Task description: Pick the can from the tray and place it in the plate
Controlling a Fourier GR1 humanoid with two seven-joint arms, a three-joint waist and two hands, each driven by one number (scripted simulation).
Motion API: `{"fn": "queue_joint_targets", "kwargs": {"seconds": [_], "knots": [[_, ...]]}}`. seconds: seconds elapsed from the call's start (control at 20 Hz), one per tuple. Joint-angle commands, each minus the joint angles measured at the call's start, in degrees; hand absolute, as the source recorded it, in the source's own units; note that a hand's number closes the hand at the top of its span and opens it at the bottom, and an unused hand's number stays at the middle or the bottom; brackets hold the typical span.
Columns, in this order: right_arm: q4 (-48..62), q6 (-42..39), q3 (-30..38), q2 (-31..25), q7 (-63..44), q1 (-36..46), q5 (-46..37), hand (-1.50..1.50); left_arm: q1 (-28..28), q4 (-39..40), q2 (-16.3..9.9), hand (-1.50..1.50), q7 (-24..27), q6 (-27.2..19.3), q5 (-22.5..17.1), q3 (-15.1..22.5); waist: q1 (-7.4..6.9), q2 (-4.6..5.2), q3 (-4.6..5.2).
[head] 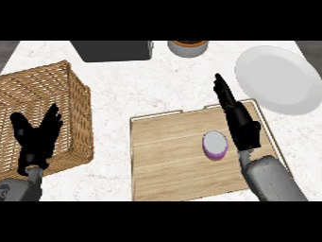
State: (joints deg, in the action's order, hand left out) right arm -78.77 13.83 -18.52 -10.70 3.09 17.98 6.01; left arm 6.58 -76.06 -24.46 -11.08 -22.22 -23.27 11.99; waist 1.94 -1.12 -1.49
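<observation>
Head view: can (215, 145) on tray (170, 165), just left of straight-fingered right hand (239, 120).

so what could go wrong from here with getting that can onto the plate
The right hand is open with straight fingers just right of the can, not yet around it; closing from there could knock the can across the wooden tray instead of gripping it. The white plate lies near the counter's far right edge, so a carry that overshoots might set the can on its rim or beyond it.

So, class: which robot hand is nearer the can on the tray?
Right. The right robot hand sits just beside the can, above the tray; the left robot hand rests far off over the wicker basket.
</observation>
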Motion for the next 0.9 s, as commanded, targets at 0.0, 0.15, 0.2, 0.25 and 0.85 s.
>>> {"fn": "queue_joint_targets", "kwargs": {"seconds": [0.0,0.15,0.2,0.25,0.85], "knots": [[-1.1,-3.8,2.1,-1.8,-0.5,3.6,0.9,1.50,0.6,-1.6,-1.5,0.00,-1.0,2.6,0.9,0.2,-2.03,1.07,1.47],[-3.5,-15.4,5.8,-9.1,-3.6,15.7,6.6,1.50,-1.0,-1.9,0.5,0.00,-0.5,3.9,0.4,2.6,-2.88,1.28,1.54],[-3.5,-20.3,6.8,-11.6,-3.1,18.1,9.0,1.50,-0.5,-2.9,2.1,0.00,-0.5,2.7,2.0,4.9,-2.92,1.43,1.49],[-3.5,-23.3,7.1,-13.1,-1.0,20.2,9.5,1.50,-2.5,-2.4,2.6,0.00,1.1,4.4,1.9,5.8,-3.67,1.72,1.55],[8.3,-24.8,14.0,-22.0,17.5,13.1,1.9,-1.50,-5.4,-6.5,6.3,0.00,1.2,6.6,2.0,6.2,-1.76,1.28,1.46]]}}
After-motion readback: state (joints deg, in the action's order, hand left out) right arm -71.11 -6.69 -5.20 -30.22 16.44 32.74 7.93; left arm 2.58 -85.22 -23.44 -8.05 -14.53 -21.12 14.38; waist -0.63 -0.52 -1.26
